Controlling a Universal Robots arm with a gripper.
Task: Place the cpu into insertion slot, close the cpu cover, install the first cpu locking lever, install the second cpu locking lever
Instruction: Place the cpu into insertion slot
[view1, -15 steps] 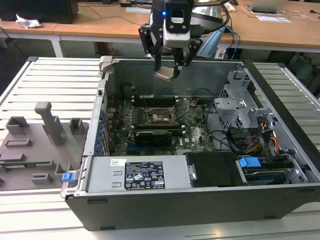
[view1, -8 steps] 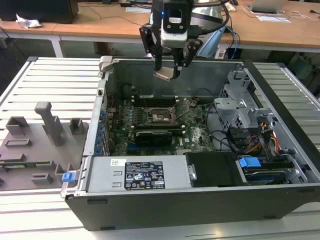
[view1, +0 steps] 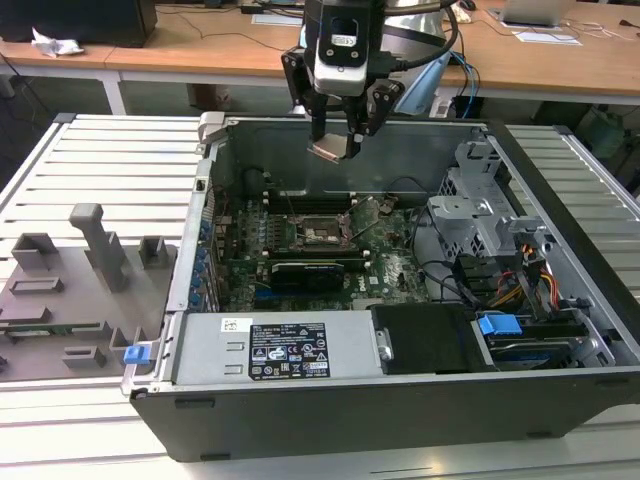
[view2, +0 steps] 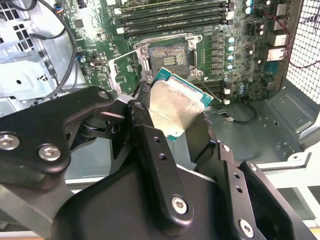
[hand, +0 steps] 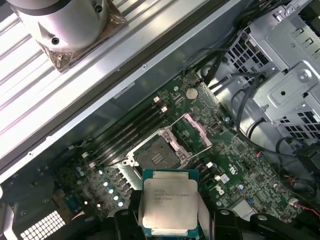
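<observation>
Grey moulded fixtures (view1: 60, 285) are seen at the exterior view's left, beside the open computer case (view1: 400, 415). A power supply (view1: 270, 348) with a white label is set at lower centre; its print cannot be made out. At upper centre the cpu (view1: 329, 150) is clamped in the gripper (view1: 335, 142), well above the bare insertion slot (view1: 322, 232). In the first wrist view the cpu cover (hand: 197, 131) is raised, and the chip's lettering is illegible.

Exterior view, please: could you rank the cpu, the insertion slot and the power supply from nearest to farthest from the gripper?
1. cpu, held in the gripper.
2. insertion slot, on the motherboard beneath.
3. power supply, along the case's near wall.
</observation>
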